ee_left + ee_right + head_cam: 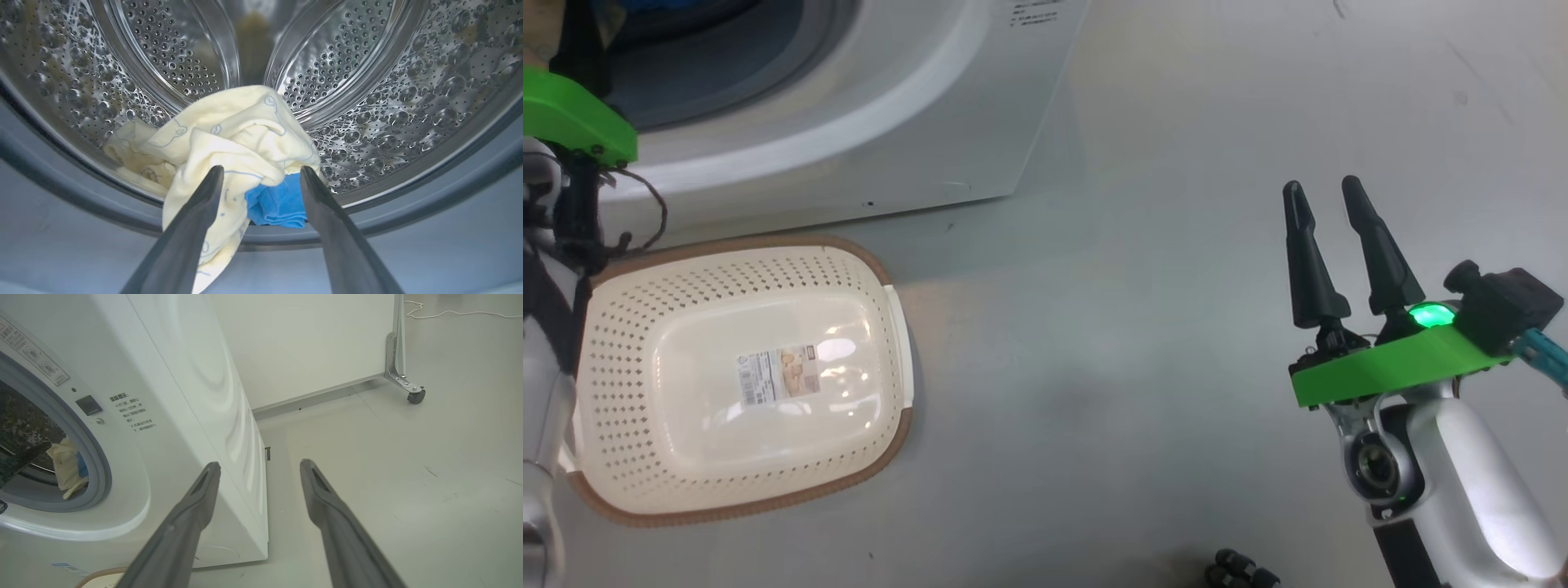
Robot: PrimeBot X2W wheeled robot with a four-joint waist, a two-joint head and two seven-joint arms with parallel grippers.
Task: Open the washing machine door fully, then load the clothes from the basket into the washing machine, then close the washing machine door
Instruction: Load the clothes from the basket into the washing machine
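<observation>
I see my left fingers [192,228] apart at the soft pale yellow clothes [237,130] with blue patch on the steel drum [367,122] lip, my right fingers [1311,269] also apart

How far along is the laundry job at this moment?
Done: the basket is empty, and the clothes lie in the washing machine. In hand: the left gripper is open around them, one end draped over the gasket. Left: tuck that end in and close the door.
</observation>
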